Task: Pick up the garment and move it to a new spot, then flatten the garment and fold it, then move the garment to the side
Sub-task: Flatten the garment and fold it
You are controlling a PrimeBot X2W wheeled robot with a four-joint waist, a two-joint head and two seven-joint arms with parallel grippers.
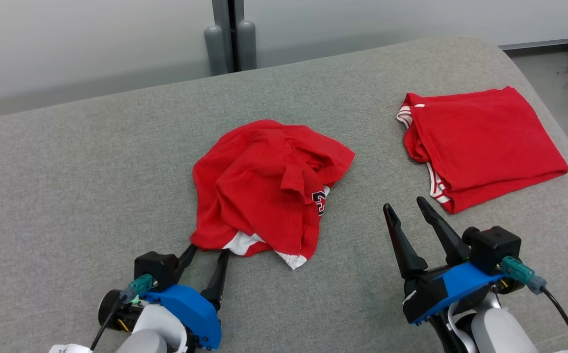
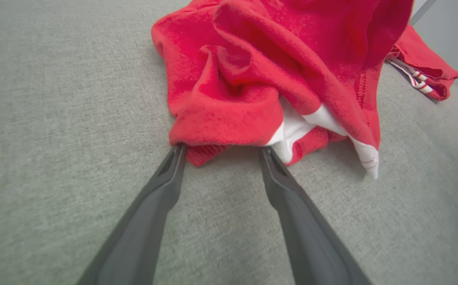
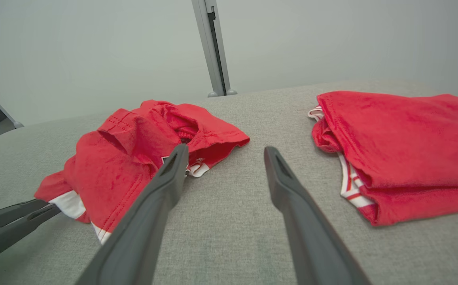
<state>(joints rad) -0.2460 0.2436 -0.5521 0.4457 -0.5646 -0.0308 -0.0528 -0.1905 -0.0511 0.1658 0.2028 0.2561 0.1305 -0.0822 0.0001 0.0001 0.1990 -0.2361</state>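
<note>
my left forearm (image 1: 149, 340) sat at the lower left of the head view, low over the grey surface (image 1: 68, 196), with its blue wrist cover (image 1: 188, 309) uppermost. its two dark fingers (image 1: 219, 274) angled up and a little to the right. my left jaws stood wide apart, released, with nothing clamped between them. both tips met the near hem of the crumpled garment (image 1: 269, 186). in the left wrist view one fingertip (image 2: 175, 158) sat right under a rolled red fold, touching it. the other touched the edge beside a white panel. whether either tip had slid beneath the cloth i could not tell.

my right forearm (image 1: 495, 333) sat at the lower right, its fingers (image 1: 401, 240) pointing up and slightly left. my right jaws were spread just as wide, released, holding nothing, over bare surface between the two red pieces. the tips did not touch the surface.

the crumpled garment, red with white trim and a dark printed patch, lay bunched near the middle of the surface, just ahead of my left jaws. a folded garment (image 1: 485, 147), also red with striped trim, lay flat to the right. it was well apart from the crumpled one and just beyond my right fingertips. behind the surface stood a grey post (image 1: 230, 39) against a pale wall (image 1: 92, 44).
</note>
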